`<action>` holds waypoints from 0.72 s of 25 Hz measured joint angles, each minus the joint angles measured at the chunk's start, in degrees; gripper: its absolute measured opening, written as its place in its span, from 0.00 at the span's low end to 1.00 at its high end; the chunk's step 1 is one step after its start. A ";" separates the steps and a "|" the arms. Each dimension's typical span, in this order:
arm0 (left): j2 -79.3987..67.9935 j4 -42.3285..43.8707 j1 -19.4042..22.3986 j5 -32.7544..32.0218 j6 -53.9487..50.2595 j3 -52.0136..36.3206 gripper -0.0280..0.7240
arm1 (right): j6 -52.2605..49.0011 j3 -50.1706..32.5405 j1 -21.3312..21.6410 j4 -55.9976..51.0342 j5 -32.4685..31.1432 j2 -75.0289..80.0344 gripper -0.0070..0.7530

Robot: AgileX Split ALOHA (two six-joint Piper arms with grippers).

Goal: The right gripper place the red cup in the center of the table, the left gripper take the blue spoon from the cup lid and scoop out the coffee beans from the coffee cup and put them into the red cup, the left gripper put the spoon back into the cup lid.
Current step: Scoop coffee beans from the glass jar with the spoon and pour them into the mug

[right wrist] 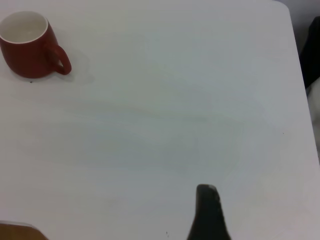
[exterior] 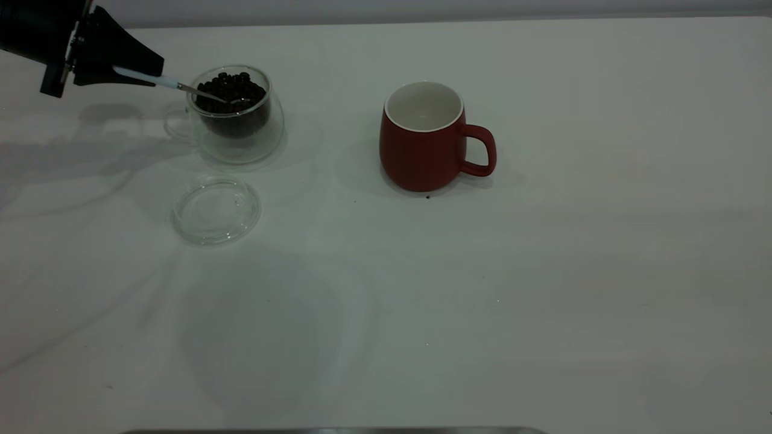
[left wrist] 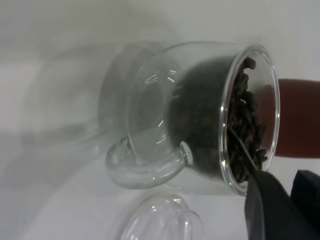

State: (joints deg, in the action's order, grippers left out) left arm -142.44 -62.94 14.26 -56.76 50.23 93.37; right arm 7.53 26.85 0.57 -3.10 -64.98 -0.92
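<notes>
My left gripper (exterior: 151, 69) is at the far left, shut on the pale handle of the blue spoon (exterior: 148, 78). The spoon's metal bowl rests in the coffee beans (exterior: 232, 90) inside the clear coffee cup (exterior: 238, 135). In the left wrist view the gripper (left wrist: 290, 200) is beside the cup's rim (left wrist: 272, 75), and the thin stem (left wrist: 240, 145) crosses the beans (left wrist: 245, 125). The cup lid (exterior: 216, 210) lies empty in front of the coffee cup. The red cup (exterior: 422, 147) stands upright and empty mid-table, handle to the right. My right gripper (right wrist: 207, 215) hangs over bare table (right wrist: 175, 110), away from the red cup (right wrist: 27, 47).
A single dark bean (exterior: 427, 196) lies on the table (exterior: 543, 271) at the red cup's front foot. A metal edge (exterior: 332, 430) runs along the table's near side. The table's far right corner (right wrist: 285, 10) shows in the right wrist view.
</notes>
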 joint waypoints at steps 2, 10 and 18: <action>0.00 0.00 0.19 0.10 -1.52 0.00 0.19 | 0.00 0.00 0.00 0.00 0.00 0.00 0.78; 0.00 -2.47 3.58 -1.84 -4.01 0.00 0.19 | 0.00 0.00 0.00 0.00 0.00 0.00 0.78; -1.19 -4.06 5.05 -5.97 -4.08 0.00 0.19 | 0.00 0.00 0.00 0.00 0.00 0.00 0.78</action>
State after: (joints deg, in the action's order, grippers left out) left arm -143.62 -67.00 19.31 -62.73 46.15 93.37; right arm 7.53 26.85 0.57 -3.10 -64.98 -0.92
